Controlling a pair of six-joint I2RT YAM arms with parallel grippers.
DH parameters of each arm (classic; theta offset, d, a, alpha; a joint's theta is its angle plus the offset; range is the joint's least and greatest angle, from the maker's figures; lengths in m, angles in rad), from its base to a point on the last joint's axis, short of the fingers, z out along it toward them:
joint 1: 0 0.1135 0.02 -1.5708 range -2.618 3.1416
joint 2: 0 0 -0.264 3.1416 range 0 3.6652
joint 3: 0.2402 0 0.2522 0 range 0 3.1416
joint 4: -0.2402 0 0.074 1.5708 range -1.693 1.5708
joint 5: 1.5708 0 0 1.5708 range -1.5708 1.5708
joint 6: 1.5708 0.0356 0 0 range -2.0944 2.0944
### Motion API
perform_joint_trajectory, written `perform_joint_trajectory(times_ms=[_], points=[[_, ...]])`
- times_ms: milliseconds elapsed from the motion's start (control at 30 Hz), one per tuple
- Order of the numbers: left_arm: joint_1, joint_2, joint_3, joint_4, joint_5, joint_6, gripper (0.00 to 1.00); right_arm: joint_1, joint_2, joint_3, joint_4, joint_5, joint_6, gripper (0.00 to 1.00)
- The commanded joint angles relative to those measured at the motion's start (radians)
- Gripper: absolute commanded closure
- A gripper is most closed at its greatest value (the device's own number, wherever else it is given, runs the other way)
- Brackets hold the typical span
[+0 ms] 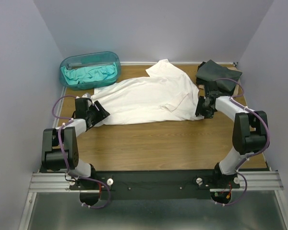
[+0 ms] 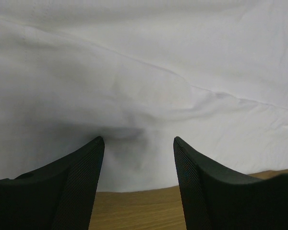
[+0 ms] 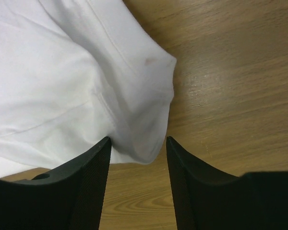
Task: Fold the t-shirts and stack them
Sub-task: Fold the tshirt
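A white t-shirt [image 1: 149, 98] lies spread across the wooden table, wrinkled, one sleeve pointing to the back. My left gripper [image 1: 102, 111] sits low at its left hem; in the left wrist view the gripper [image 2: 138, 140] is open and the white t-shirt [image 2: 144, 72] reaches back between the fingers. My right gripper [image 1: 200, 106] is at the shirt's right edge. In the right wrist view it [image 3: 138, 139] stands open, with a rounded fold of the white t-shirt [image 3: 62, 72] reaching between the tips beside the left finger. A dark folded t-shirt [image 1: 218, 75] lies at the back right. A teal t-shirt [image 1: 89, 74] is bunched in the tub.
The translucent teal tub [image 1: 67, 64] stands at the back left corner. Bare wooden table [image 1: 158, 143] stretches between the white shirt and the arms' bases. Grey walls close in on the left, back and right.
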Motion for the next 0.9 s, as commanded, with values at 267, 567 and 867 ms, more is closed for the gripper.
perform_joint_trajectory(times_ms=[267,567,867], points=[[0.045,0.073,-0.017,0.003,0.015,0.032,0.32,-0.017,0.035,-0.021,0.027,-0.017,-0.023,0.72],[0.078,0.115,0.007,0.007,0.032,0.058,0.32,-0.031,0.055,-0.028,0.027,-0.032,-0.041,0.9],[0.101,0.102,0.001,-0.01,0.001,0.075,0.31,-0.046,0.026,0.006,0.021,0.048,-0.081,1.0]])
